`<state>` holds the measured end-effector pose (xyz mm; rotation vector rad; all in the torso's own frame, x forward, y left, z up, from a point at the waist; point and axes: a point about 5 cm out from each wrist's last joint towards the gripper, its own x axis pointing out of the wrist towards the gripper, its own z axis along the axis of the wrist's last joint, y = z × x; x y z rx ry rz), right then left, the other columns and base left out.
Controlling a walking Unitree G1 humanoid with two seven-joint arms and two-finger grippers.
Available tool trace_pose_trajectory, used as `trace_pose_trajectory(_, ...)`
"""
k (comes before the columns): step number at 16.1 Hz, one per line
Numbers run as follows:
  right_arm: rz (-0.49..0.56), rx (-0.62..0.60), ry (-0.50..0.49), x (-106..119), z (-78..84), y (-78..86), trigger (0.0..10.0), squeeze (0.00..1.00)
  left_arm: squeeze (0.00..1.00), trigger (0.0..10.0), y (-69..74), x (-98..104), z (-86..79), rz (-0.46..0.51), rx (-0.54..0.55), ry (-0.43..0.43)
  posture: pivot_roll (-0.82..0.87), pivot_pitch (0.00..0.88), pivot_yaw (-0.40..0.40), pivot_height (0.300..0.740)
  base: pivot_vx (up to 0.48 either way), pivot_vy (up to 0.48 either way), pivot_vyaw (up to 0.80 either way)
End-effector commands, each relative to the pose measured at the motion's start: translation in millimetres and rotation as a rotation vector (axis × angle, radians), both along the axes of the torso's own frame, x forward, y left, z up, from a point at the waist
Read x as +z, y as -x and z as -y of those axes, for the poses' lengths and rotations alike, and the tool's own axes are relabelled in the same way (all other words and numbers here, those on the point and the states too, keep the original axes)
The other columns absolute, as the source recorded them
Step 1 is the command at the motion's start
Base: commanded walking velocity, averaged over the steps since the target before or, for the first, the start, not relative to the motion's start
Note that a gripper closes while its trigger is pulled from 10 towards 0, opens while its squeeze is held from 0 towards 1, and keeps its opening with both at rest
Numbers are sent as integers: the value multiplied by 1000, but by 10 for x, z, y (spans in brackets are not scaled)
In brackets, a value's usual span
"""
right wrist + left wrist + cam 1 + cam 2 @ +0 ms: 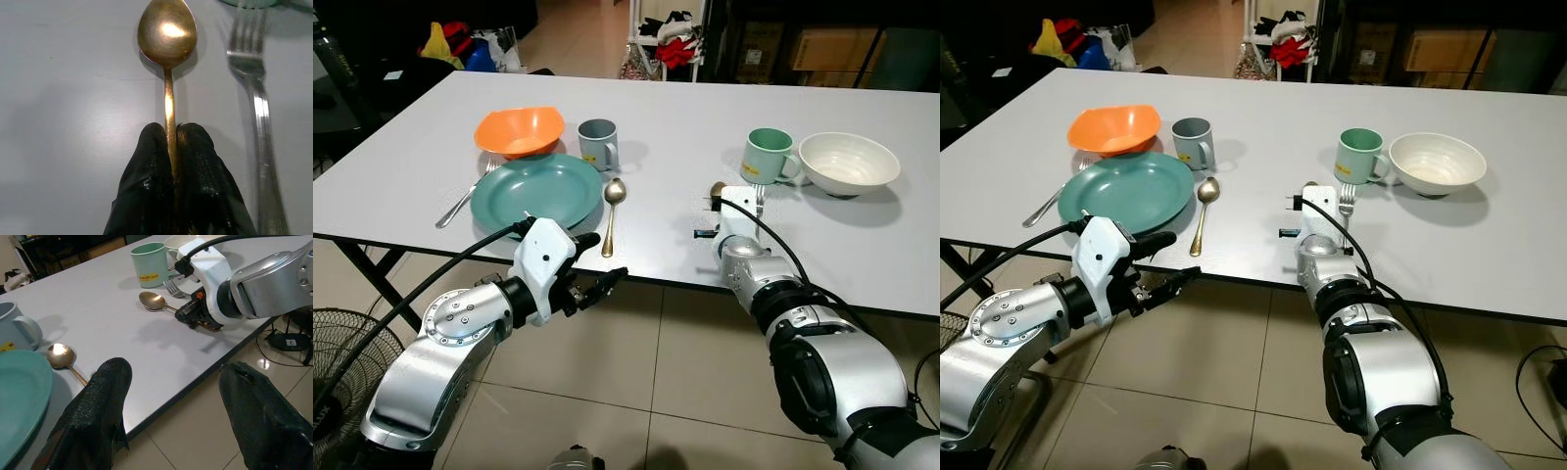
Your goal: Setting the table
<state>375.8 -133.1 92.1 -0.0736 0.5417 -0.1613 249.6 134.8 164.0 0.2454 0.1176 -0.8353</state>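
The right gripper (pixel 171 147) is clamped on the handle of a brass spoon (pixel 167 34), its two black fingers (pixel 146 161) pressed tight from either side, low over the table (pixel 656 127). The spoon's bowl faces up and points toward the green mug (pixel 766 155); a steel fork (pixel 257 98) lies just beside it, parallel, tines toward the same mug. To the right of the mug sits a white bowl (pixel 848 162).

The step looks like laying this spoon at the right-hand setting. To do it well, the gripper should set the spoon flat, keep it parallel to the fork without nudging it, then part the fingers straight out so the thin handle does not roll or drag.

The left gripper (pixel 592 269) hangs open just off the table's near edge, fingers (pixel 98 401) spread wide and holding nothing. Beside it the left setting looks complete: a teal plate (pixel 536 191), an orange bowl (pixel 519 130), a grey mug (pixel 598 143), a second spoon (pixel 612 201) right of the plate and a second fork (pixel 462 201) to its left.

The spoons are polished, dull gold metal with oval bowls and slim handles; the forks are bright steel. The table is smooth, matte grey-white. The finger pads are black, with a rough, grainy texture.
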Motion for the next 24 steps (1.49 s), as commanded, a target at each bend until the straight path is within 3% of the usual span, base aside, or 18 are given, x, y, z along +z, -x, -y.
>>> trace_pose_trajectory(1, -36, -33, -6, -63, 40, 37, 10000, 0, 0, 10000, 2, 39, 29, 8, -25, -1, 147, 0, 89, 740, 0, 0, 0)
trace_pose_trajectory(6, -56, -25, 0, -118, 45, 69, 10000, 0, 0, 10000, -8, 22, 79, 3, -39, 10, 117, 0, 95, 740, 0, 0, 0)
trace_pose_trajectory(7, -58, -28, -8, -117, 52, 68, 10000, 439, 0, 10000, -9, 19, 86, 2, -40, 11, 113, 0, 93, 740, 0, 0, 0)
trace_pose_trajectory(8, -55, -27, -18, -104, 62, 60, 10000, 1000, 0, 10000, -11, 16, 92, 1, -40, 14, 108, 0, 90, 740, 0, 0, 0)
trace_pose_trajectory(12, 55, 23, -53, 255, 34, -103, 10000, 1000, 0, 10000, -3, 56, 67, 7, -18, 62, 88, 0, 78, 740, 0, 0, 0)
trace_pose_trajectory(14, 115, 61, -59, 450, 67, -71, 10000, 1000, 0, 10000, -1, 85, 54, 12, -7, 95, 82, 0, 77, 740, 0, 0, 0)
trace_pose_trajectory(15, 145, 100, -40, 528, 84, -3, 10000, 1000, 0, 10000, -2, 97, 54, 17, -2, 110, 79, 0, 79, 740, 0, 0, 0)
trace_pose_trajectory(18, 419, 244, -39, 885, 88, 375, 10000, 1000, 0, 10000, 1, 123, 44, 41, 52, 135, 72, 0, 87, 740, 0, 0, 0)
trace_pose_trajectory(19, 490, 307, -1, 946, 103, 614, 10000, 1000, 0, 10000, 3, 116, 32, 50, 111, 142, 66, 0, 89, 740, 0, 0, 800)
trace_pose_trajectory(21, 492, 330, -54, 864, 123, 896, 10000, 1000, 0, 10000, 1, 96, 11, 77, 221, 136, 74, 0, 70, 740, 0, 0, 800)
trace_pose_trajectory(24, 489, 291, -80, 829, 132, 1007, 10000, 1000, 0, 10000, 27, 89, 22, 83, 275, 157, 75, 0, 51, 740, 0, 0, 800)
